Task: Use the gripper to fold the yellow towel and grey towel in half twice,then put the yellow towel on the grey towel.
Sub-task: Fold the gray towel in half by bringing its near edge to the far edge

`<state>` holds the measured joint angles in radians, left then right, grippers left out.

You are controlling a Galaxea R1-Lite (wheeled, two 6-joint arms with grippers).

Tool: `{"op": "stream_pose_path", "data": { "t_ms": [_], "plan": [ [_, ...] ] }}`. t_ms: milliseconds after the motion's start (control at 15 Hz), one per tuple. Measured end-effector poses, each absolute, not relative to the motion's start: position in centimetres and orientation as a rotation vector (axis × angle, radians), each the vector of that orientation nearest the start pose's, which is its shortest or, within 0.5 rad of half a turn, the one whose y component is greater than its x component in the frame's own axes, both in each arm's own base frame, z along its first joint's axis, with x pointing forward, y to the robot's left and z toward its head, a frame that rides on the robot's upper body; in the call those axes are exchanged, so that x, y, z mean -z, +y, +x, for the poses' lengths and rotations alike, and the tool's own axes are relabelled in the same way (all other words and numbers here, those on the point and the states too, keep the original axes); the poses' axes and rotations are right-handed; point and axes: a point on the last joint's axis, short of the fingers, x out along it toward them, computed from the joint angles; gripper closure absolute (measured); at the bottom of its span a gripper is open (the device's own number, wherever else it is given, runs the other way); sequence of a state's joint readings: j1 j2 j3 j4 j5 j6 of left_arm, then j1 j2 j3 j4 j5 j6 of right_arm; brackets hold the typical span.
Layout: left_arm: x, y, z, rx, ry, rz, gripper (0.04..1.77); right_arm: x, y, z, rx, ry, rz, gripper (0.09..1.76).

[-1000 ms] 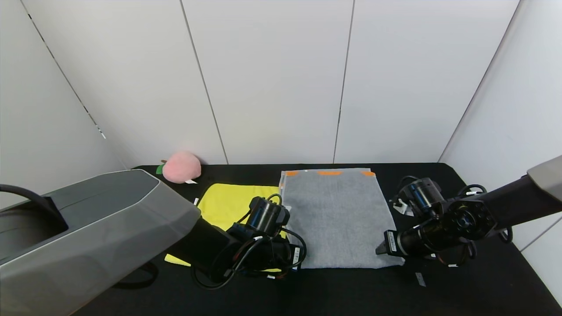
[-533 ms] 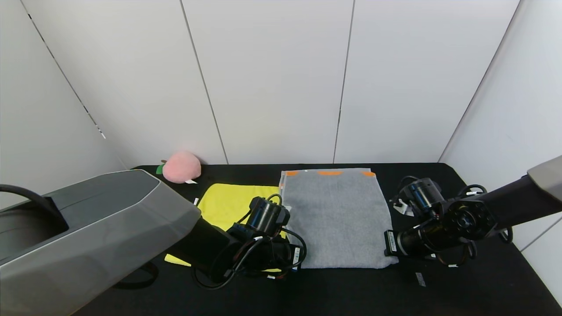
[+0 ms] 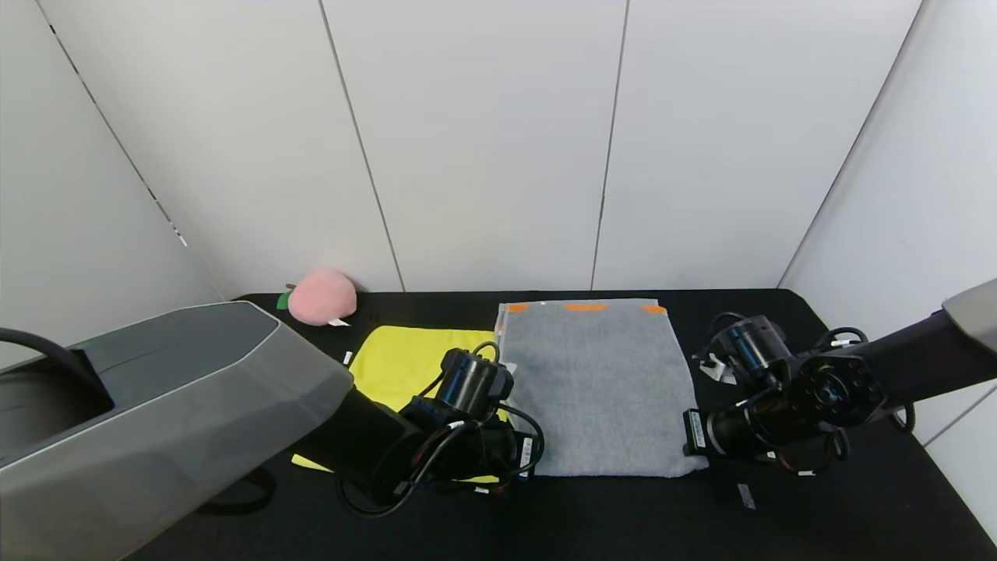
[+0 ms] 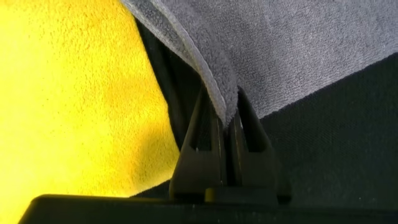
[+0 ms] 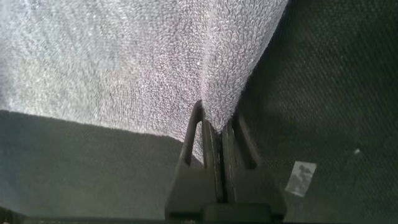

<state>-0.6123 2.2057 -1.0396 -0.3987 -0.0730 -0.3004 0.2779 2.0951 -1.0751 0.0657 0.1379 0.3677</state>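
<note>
The grey towel [image 3: 600,382] lies spread flat on the black table, orange patches along its far edge. My left gripper [image 4: 226,121] is shut on its near left corner, and the cloth [image 4: 280,43] rises from between the jaws. My right gripper [image 5: 217,127] is shut on the near right corner of the grey towel [image 5: 124,62]. The yellow towel [image 3: 401,358] lies flat to the left of the grey one, partly hidden by my left arm; its surface [image 4: 68,106] shows beside the left jaws.
A pink plush peach [image 3: 322,295] sits at the far left of the table [image 3: 857,499] against the wall. A small white tag [image 3: 745,495] lies near the front right. White wall panels close in the back and sides.
My right gripper has shut on the near right corner of the grey towel, and that corner has drawn in slightly. The left arm has not moved.
</note>
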Motion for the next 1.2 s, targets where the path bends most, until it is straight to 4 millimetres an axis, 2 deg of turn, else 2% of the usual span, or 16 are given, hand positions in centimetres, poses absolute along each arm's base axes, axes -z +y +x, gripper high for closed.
{"op": "stream_pose_path", "data": {
  "t_ms": [733,1200],
  "plan": [
    [-4.8,-21.5,29.1,0.468,0.844,-0.018,1.67,-8.2,10.4,30.7,-0.205,1.129,0.237,1.71],
    [-7.8,-20.1,26.1,0.467,0.797,-0.015,1.67,-10.5,10.8,27.4,-0.245,1.097,0.237,1.71]
  ]
}}
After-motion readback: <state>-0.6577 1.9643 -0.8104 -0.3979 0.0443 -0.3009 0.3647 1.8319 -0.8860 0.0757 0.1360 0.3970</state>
